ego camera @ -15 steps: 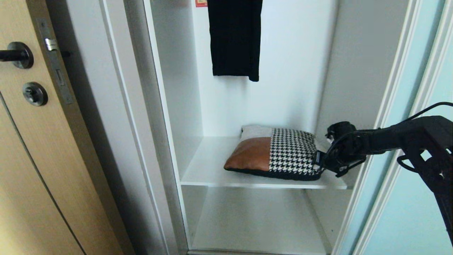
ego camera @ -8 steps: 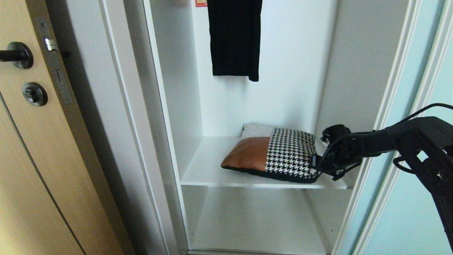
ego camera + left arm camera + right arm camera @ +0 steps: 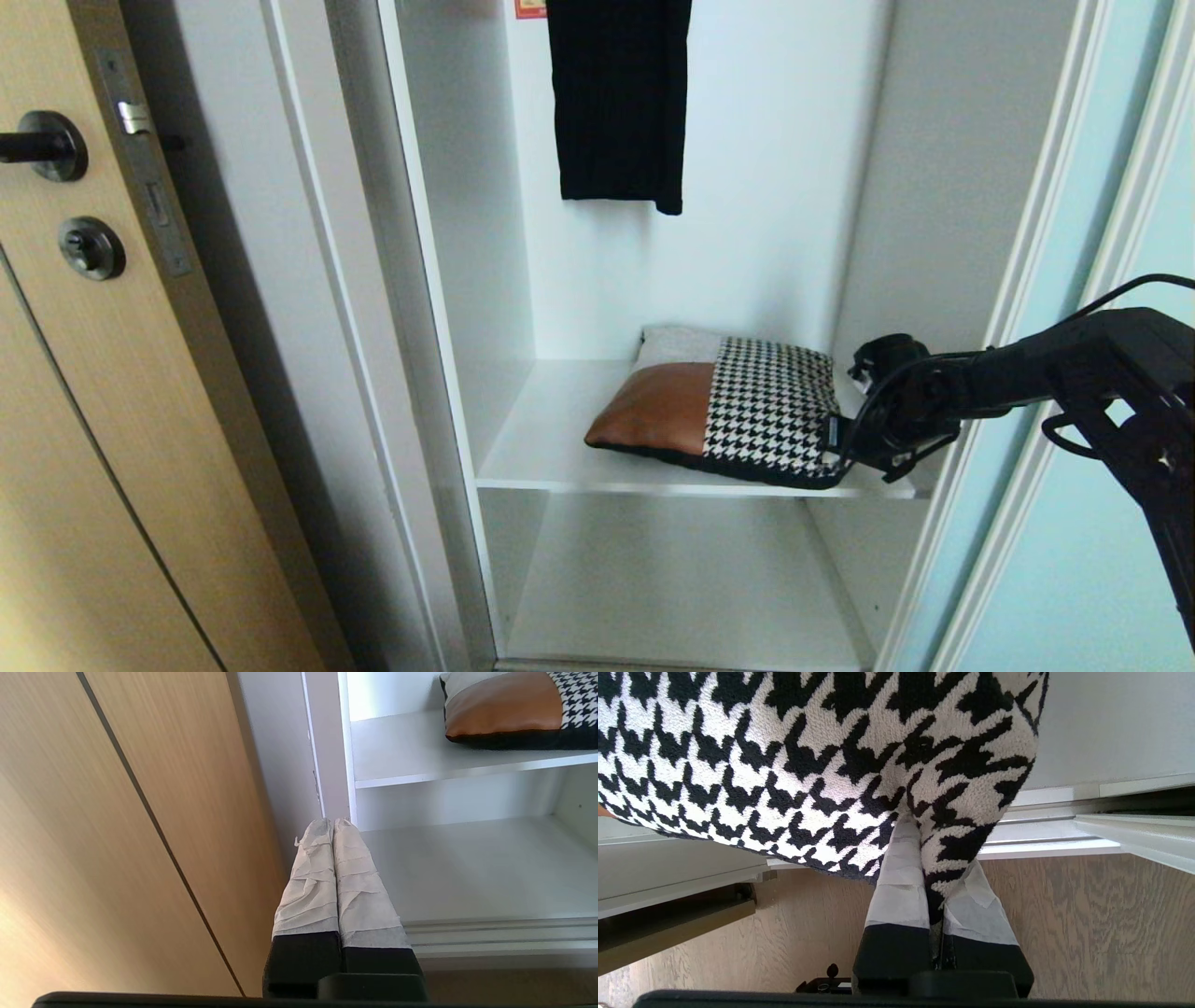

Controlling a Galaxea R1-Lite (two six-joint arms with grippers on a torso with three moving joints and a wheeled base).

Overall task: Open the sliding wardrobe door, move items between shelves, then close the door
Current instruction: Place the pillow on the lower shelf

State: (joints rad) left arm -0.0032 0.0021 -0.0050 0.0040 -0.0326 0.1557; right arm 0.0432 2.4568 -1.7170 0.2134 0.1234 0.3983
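Observation:
The item (image 3: 719, 411) is a padded bundle of rust-brown, houndstooth and grey pieces with a black underside. It lies on the middle white shelf (image 3: 551, 439) of the wardrobe. My right gripper (image 3: 834, 441) reaches in from the right and is shut on its houndstooth corner. In the right wrist view the houndstooth fabric (image 3: 808, 756) is pinched in the right gripper (image 3: 920, 826). My left gripper (image 3: 332, 821) is shut and empty, high beside the wardrobe's left frame and outside the head view. The sliding wardrobe door (image 3: 1102, 523) stands slid to the right.
A long black garment (image 3: 618, 103) hangs above the shelf. A lower white shelf (image 3: 672, 588) lies beneath. A tan wooden door (image 3: 112, 420) with a dark handle (image 3: 42, 145) stands at the left. Wooden floor (image 3: 1087, 928) shows below the door track.
My right gripper has shifted slightly with the item's corner. The item's near right corner now sits at the shelf's front edge. The left gripper has stayed put.

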